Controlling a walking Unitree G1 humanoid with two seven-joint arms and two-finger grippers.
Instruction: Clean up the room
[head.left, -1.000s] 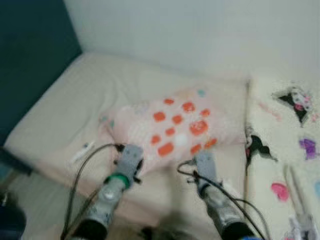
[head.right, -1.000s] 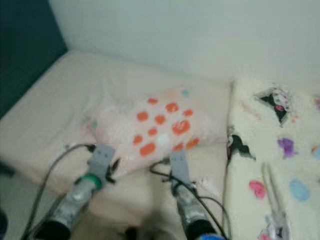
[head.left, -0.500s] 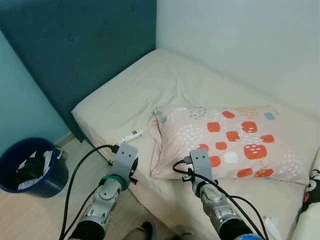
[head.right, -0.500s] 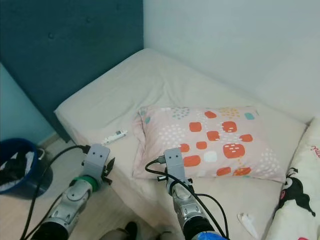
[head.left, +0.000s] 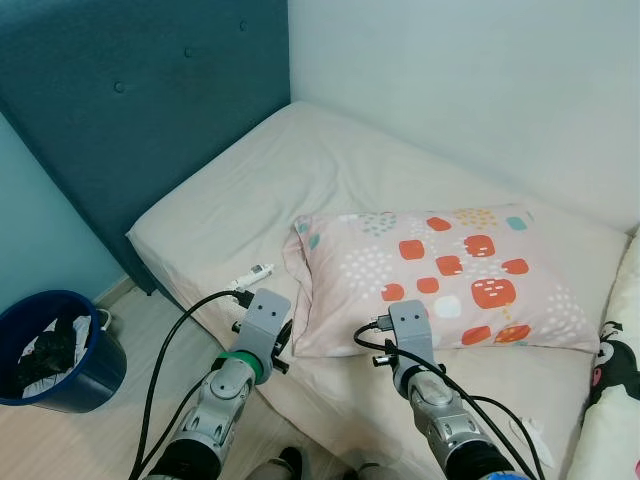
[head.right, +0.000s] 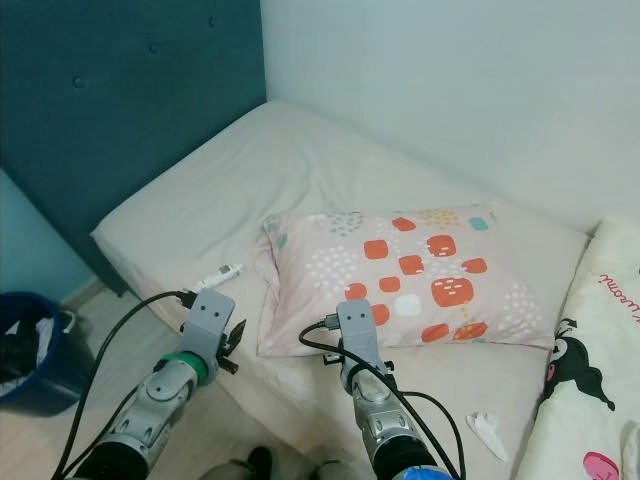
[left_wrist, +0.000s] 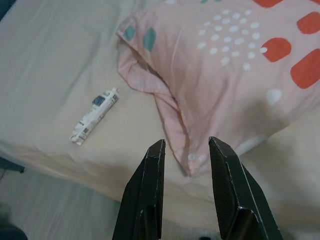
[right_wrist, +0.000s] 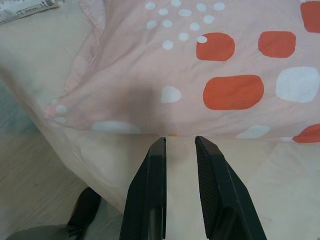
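Pillow (head.left: 440, 275) with orange patches lies on the bed (head.left: 250, 190); a printed wrapper (left_wrist: 94, 115), text unreadable, lies beside it. Left gripper (left_wrist: 185, 150) and right gripper (right_wrist: 179, 144) hover with fingers parted, empty.

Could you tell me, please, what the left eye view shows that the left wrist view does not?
The left eye view takes in the blue bin on the floor, the dark headboard, the right gripper and the patterned blanket. The left wrist view shows the left gripper with its jaws apart above the pillow's corner. Both show the pillow, the small white packet and the bed.
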